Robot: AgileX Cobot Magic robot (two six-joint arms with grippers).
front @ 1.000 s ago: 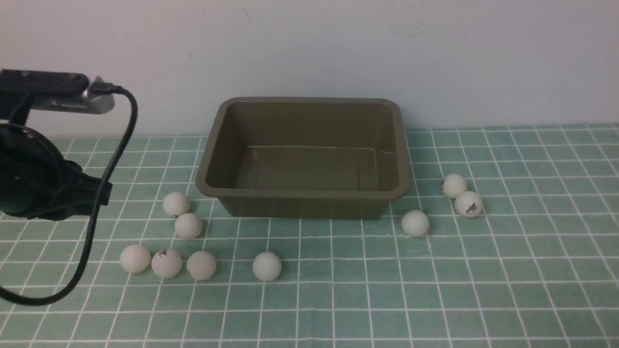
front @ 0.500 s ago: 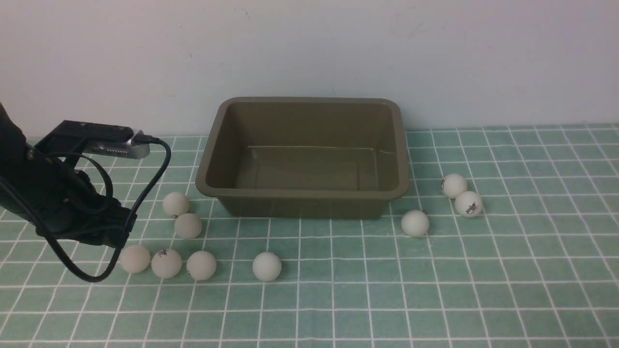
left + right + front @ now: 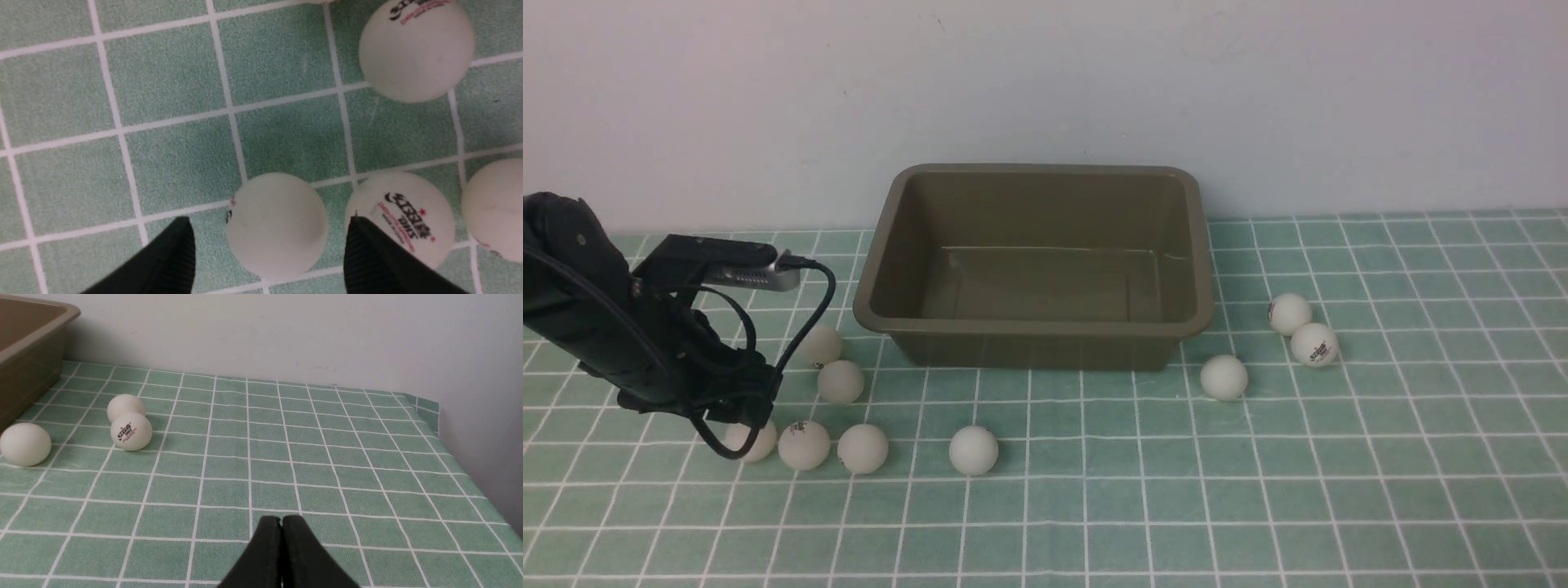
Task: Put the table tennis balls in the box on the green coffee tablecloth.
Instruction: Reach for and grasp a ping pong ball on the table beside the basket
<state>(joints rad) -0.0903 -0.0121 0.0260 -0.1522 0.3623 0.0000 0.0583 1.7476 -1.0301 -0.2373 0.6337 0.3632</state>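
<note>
The green coffee tablecloth [image 3: 1258,506] is spread under everything, and the box [image 3: 1033,343] is set on it close to the back wall. The left gripper [image 3: 268,223] is held wide open low over the cloth, with the leftmost ball [image 3: 276,224] lying between its fingers and touched by neither. The right gripper [image 3: 281,519] is pressed closed on nothing. All nine table tennis balls [image 3: 973,450] are seen on the cloth outside the box, six at its left front and three at its right.

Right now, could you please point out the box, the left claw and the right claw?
box [image 3: 1033,329], front view, near rim.
left claw [image 3: 268,222], left wrist view, midway between fingertips.
right claw [image 3: 281,520], right wrist view, midway between fingertips.
</note>
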